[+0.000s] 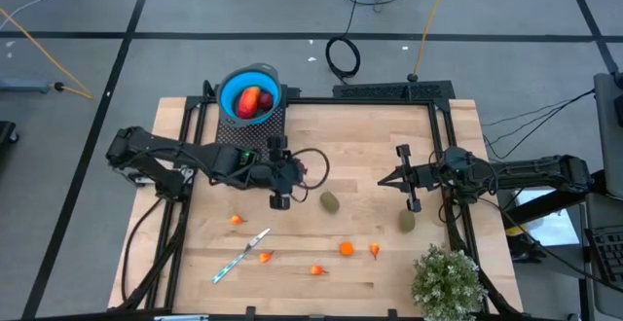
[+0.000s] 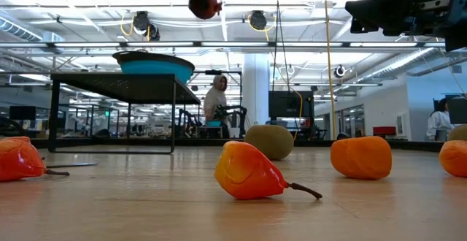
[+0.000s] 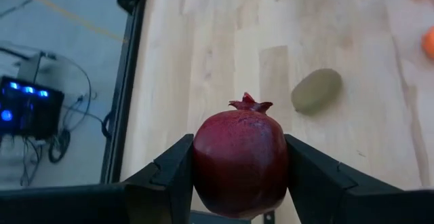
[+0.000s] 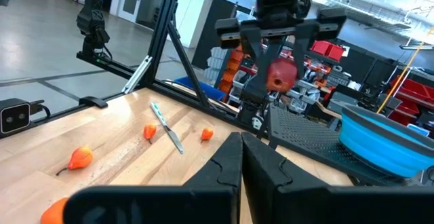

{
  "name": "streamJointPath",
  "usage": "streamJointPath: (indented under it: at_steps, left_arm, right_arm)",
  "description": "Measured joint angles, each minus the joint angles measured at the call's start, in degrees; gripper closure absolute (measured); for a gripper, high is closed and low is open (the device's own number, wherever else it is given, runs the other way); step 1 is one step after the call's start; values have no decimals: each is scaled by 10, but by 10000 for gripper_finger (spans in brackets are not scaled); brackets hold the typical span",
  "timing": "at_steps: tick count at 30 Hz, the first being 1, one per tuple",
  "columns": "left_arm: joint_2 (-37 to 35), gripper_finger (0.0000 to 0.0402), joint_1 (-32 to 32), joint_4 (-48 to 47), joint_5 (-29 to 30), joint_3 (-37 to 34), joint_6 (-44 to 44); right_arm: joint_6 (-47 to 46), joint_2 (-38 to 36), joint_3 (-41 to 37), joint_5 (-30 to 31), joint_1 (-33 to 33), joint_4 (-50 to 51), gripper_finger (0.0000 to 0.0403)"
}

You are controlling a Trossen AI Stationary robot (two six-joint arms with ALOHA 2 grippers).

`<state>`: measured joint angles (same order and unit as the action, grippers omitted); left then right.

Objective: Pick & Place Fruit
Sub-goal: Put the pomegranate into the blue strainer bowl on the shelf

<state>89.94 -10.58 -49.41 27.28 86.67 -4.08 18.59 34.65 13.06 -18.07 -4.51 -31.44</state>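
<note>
Kiwi (image 1: 331, 201) beside left claw (image 1: 279, 200)

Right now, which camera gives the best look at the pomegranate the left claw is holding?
The left wrist view: the pomegranate is large and close, gripped between the left claw's fingers, crown visible. The right wrist view shows it small and farther off, the low view only at the top edge, and the high view hides it under the arm.

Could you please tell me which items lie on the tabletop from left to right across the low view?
Orange fruit at the left edge → orange pear-shaped fruit with a stem → olive-brown oval → round orange piece → orange piece at the right edge.
</note>
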Motion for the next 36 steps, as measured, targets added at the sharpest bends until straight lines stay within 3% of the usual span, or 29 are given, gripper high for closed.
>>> streamJointPath:
  at_steps: [7, 16, 27, 36]
  left_arm:
    - [0, 215, 31, 0, -4, 0, 16]
    - [-7, 215, 63, 2, -30, -1, 16]
    - [-75, 215, 105, 33, -35, -1, 69]
    - [-139, 215, 164, 30, -34, -1, 179]
  right_arm:
    - [-48, -33, 0, 86, 0, 22, 403]
    - [-65, -148, 0, 93, 0, 119, 403]
    - [-81, -257, 1, 97, 0, 198, 403]
    - [-90, -288, 25, 171, 0, 297, 403]
